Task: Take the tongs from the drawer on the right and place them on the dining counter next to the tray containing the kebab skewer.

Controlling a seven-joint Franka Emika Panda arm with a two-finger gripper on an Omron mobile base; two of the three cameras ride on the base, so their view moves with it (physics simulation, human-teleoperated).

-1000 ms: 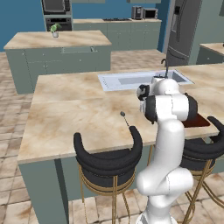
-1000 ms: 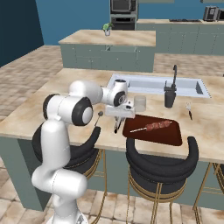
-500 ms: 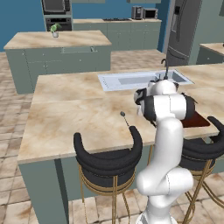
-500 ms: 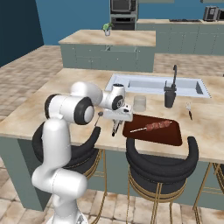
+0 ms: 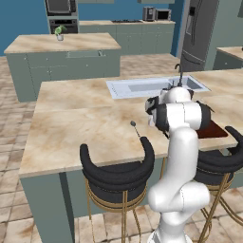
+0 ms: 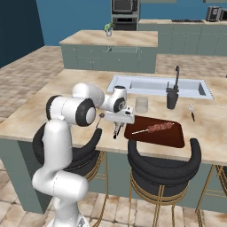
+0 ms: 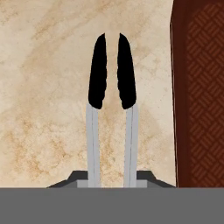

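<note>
Since a second ago, your tool (image 6: 116,131) has come down toward the surface (image 6: 57,111), carrying the tongs (image 6: 116,130) with it. Their black tips now hang lower, close over the marbled top, with the tray (image 6: 165,138) edge just beside them.

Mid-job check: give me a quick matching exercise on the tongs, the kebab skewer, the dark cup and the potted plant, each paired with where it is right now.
Things:
1. tongs
2. kebab skewer
3. dark cup
4. potted plant

Places:
A. on the far island
B. lying on the red-brown tray
C. held in the gripper, pointing down over the dining counter left of the tray
D. standing on the dining counter by the sink

Pairs: 1-C, 2-B, 3-D, 4-A
</note>
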